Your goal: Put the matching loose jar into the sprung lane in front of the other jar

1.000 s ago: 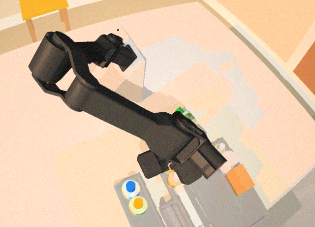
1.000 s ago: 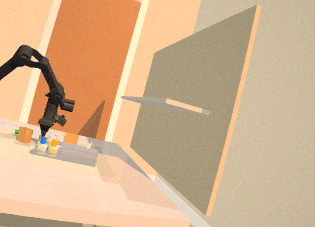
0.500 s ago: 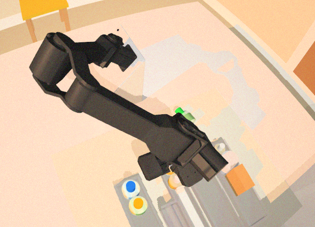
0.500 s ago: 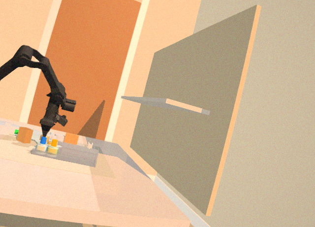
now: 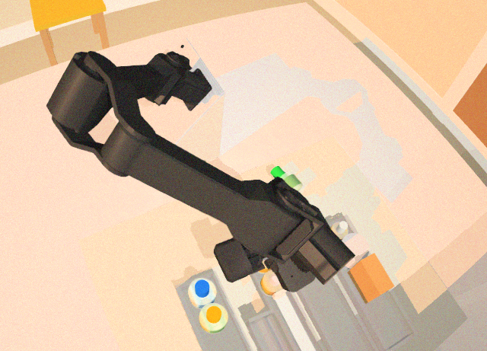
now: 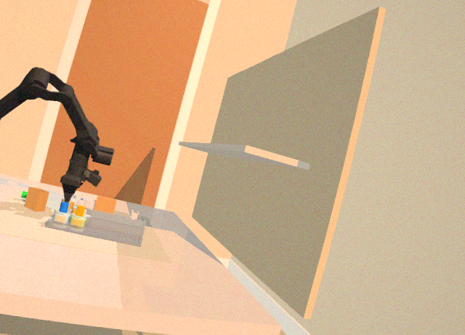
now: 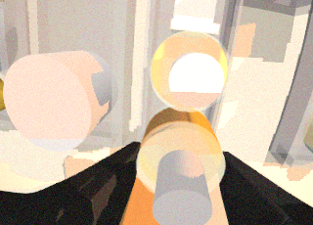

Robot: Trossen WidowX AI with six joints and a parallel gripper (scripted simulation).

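My gripper [image 5: 264, 265] [image 6: 67, 200] [image 7: 179, 154] is shut on an orange jar with a grey-white cap [image 7: 182, 201], upright at the front end of the sprung lane [image 7: 138, 64]. The matching old jar [image 5: 270, 284] [image 7: 188, 44], orange with a white cap, stands directly behind the held one. In the wrist view the two overlap, with no visible gap. The white pusher plate [image 7: 195, 24] is right behind the old jar. The low front stop and the held jar's base are hidden, so I cannot tell whether it touches the lane floor.
A blue-capped jar [image 5: 202, 290] [image 6: 61, 216] and a yellow-capped jar [image 5: 213, 317] [image 6: 78, 222] stand in one side lane. On the other side are a pale pink cylinder [image 5: 355, 243] [image 7: 49, 100], a white-capped jar [image 5: 340, 229] and an orange block [image 5: 371, 278] [image 6: 104, 204]. A green-capped jar [image 5: 292, 181] is beyond the arm.
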